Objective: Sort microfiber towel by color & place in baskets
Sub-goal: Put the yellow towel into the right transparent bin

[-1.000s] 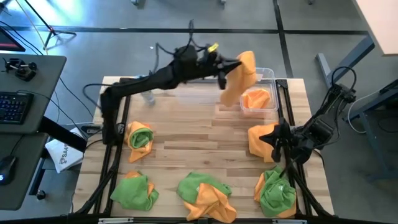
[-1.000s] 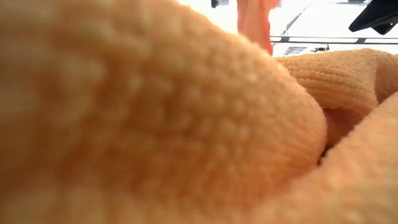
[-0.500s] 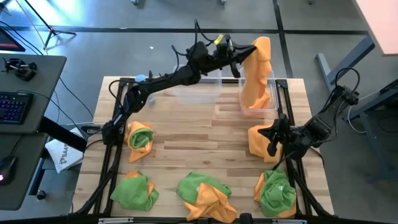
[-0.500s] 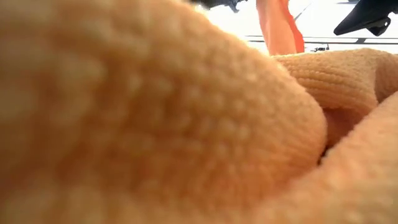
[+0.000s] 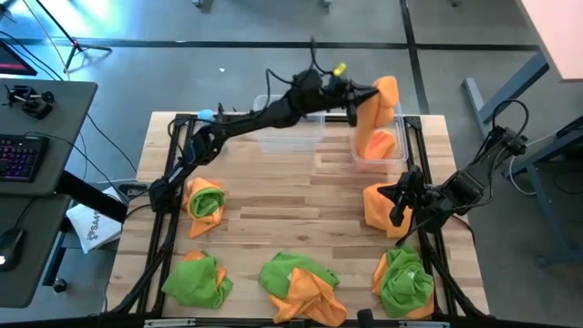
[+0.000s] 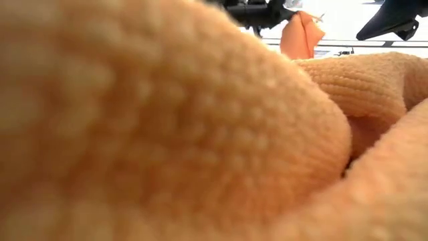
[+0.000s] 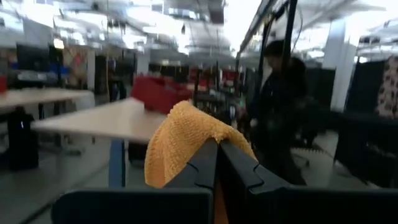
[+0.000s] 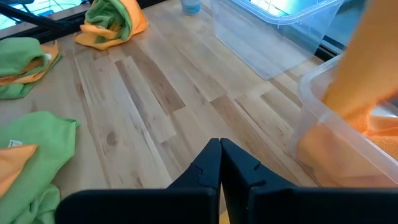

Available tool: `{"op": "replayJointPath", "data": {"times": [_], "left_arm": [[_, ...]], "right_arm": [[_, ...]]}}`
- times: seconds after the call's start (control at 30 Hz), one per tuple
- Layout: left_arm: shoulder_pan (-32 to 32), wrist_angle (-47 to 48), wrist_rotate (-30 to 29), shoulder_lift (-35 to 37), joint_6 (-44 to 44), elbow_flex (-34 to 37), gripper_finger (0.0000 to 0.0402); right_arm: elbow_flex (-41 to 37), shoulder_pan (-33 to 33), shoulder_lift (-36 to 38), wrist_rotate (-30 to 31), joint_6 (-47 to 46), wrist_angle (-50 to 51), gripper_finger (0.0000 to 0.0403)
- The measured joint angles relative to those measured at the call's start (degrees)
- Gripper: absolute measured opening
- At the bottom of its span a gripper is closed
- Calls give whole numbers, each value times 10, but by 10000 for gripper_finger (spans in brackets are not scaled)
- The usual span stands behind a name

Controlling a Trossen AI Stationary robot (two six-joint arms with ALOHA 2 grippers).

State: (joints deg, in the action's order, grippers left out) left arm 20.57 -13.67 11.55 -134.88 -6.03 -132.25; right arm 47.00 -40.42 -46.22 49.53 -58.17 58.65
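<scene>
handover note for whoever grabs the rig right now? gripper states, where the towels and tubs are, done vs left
Left gripper: shut on an orange towel, hanging over the narrower basket at the table's far right.
Right gripper: shut, holding nothing, well above the table by the orange towel on the right.
Done: one orange towel in the narrower basket. The wider basket beside it shows no towel inside.
Left: release the held towel. Then the loose piles: an orange-and-green bundle at left, a green-and-orange pile front left, a mixed pile front centre, a green pile front right, plus the right-side orange one.
</scene>
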Motion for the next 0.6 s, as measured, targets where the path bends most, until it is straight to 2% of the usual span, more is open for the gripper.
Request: {"op": "replayJointPath", "data": {"times": [0.33, 0.5, 0.6], "left_arm": [[-7, 106, 0, -58, -71, 0, 0], [-21, 140, 3, -76, -79, 0, 4], [-29, 169, 4, -78, -70, 0, 19]], "right_arm": [[0, 0, 0, -3, -5, 0, 0], [0, 0, 0, -4, -4, 0, 0], [0, 0, 0, -4, -5, 0, 0]]}}
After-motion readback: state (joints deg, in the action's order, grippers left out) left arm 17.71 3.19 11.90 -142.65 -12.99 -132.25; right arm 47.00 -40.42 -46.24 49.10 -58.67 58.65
